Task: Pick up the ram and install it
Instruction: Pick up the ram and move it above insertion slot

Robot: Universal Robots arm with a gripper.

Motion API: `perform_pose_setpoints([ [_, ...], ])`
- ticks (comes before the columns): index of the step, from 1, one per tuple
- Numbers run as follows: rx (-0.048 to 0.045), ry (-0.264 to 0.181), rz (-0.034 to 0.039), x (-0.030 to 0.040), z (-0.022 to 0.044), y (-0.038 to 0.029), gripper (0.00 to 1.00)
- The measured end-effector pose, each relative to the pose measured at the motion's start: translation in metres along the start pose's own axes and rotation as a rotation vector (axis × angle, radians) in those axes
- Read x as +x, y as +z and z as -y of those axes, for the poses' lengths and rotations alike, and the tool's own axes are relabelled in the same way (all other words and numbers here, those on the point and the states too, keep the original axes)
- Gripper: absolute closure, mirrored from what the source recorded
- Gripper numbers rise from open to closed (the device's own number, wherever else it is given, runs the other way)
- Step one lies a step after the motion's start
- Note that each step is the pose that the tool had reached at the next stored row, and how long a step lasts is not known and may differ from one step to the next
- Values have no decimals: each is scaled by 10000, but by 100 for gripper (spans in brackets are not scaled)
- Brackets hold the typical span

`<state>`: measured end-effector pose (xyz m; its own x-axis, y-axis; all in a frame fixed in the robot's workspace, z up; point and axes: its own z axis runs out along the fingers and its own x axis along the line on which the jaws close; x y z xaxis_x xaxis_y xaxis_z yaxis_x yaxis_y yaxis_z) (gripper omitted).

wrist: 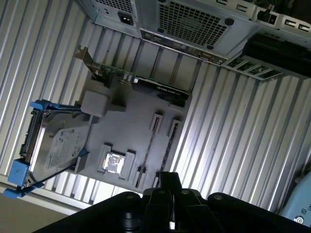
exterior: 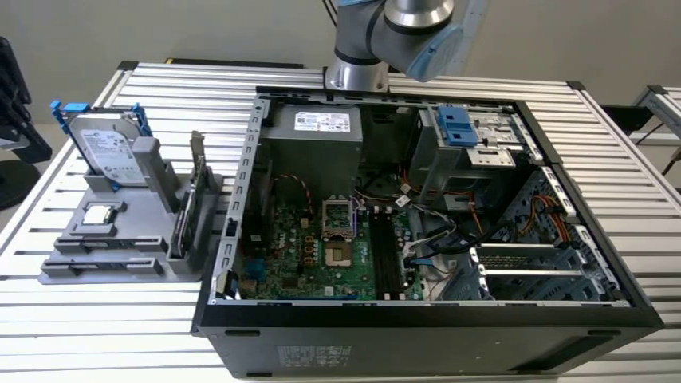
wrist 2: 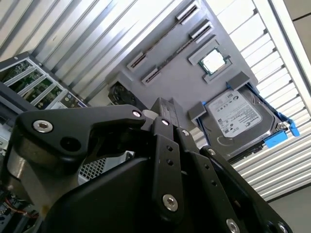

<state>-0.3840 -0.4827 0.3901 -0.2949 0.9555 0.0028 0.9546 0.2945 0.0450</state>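
Observation:
Two ram sticks stand edge-on in the slots of the grey holder [exterior: 107,239] on the exterior view's left. In both wrist views they show as thin dark lines, one ram stick [wrist: 149,145] beside the other [wrist: 166,150], and again ram [wrist 2: 163,35] next to ram [wrist 2: 176,52]. My gripper [wrist: 169,183] hangs high above the holder's edge, near those sticks, well apart from them. Its black fingers [wrist 2: 165,116] are pressed together with nothing between them. The arm [exterior: 399,32] stands behind the open computer case [exterior: 426,311], whose black memory slots [exterior: 385,255] lie empty on the motherboard.
The holder also carries a silver hard drive [wrist: 58,145] in a blue bracket, a square processor chip [wrist: 115,162] and an upright graphics card [wrist: 146,85]. The case walls rise beside the holder. Ribbed aluminium table [exterior: 107,335] lies all around.

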Motion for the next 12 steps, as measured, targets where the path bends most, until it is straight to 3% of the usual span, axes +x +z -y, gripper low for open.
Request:
perform_pose_setpoints([
  [12, 2, 137, 7, 0, 1, -1, 100],
])
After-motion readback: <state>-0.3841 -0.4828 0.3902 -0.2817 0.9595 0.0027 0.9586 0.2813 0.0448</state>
